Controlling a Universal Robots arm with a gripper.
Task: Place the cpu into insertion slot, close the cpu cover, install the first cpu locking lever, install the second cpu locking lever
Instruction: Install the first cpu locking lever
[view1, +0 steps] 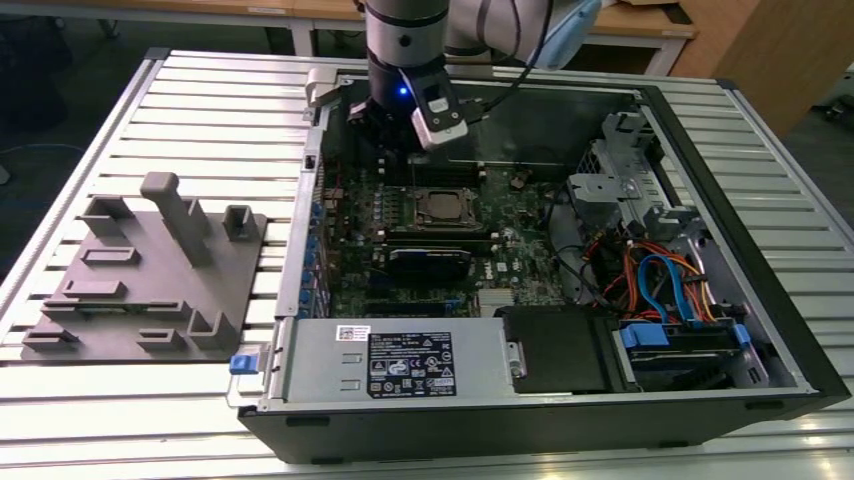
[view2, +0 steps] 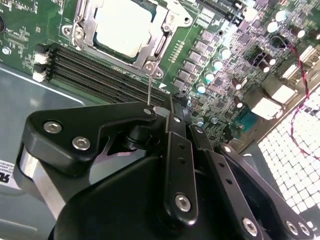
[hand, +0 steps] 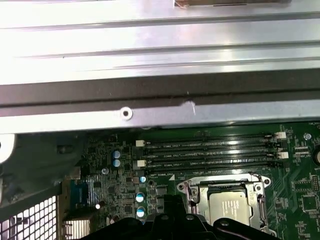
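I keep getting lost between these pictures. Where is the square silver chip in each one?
Exterior view: the chip sits mid-board inside the open case.
Second wrist view: chip in its metal frame.
First wrist view: chip in the same frame.
Shared landmark: long black memory slots alongside it.

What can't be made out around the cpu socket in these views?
- Second wrist view: the thin lever ends behind the gripper; gripped or not, unclear.
- First wrist view: the gripper's body covers part of the cpu cover.
- Exterior view: the insertion slot is too small to judge latching.
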